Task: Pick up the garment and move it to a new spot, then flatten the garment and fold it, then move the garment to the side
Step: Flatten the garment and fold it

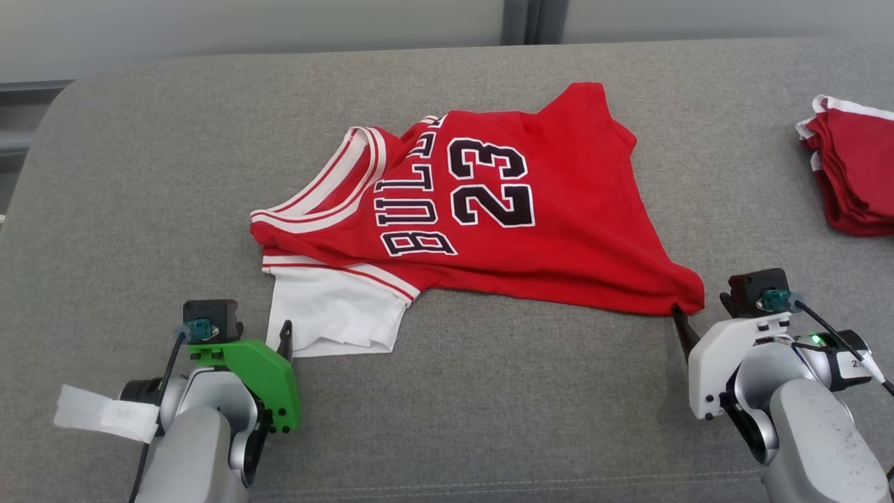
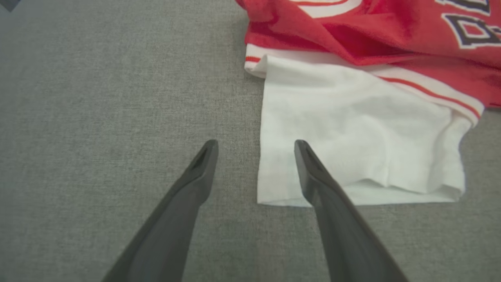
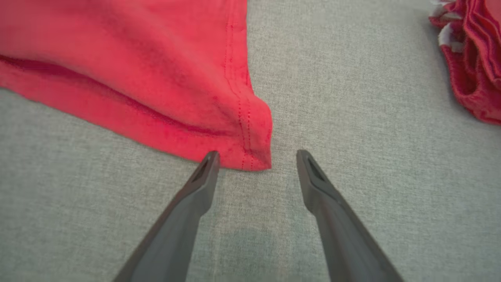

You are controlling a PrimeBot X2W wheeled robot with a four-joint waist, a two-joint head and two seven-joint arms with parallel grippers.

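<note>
The garment (image 1: 552, 237) is a red jersey with "BULLS 23" in black and a white sleeve (image 1: 332, 314). It lies rumpled and sideways in the middle of the grey cloth surface (image 1: 489, 405). My left gripper (image 1: 281, 344) is at the lower left, open. In the left wrist view its jaws (image 2: 255, 145) straddle the near left edge of the white sleeve (image 2: 360, 129), the right fingertip over the cloth. My right gripper (image 1: 686, 330) is open at the lower right. Its jaws (image 3: 257, 154) stand either side of the red hem corner (image 3: 250, 137), holding nothing.
A stack of folded red garments with white trim (image 1: 855, 175) lies at the far right edge, also in the right wrist view (image 3: 473, 58). The surface's rounded back edge (image 1: 279, 59) runs below a pale wall. A white tag (image 1: 105, 416) hangs from my left arm.
</note>
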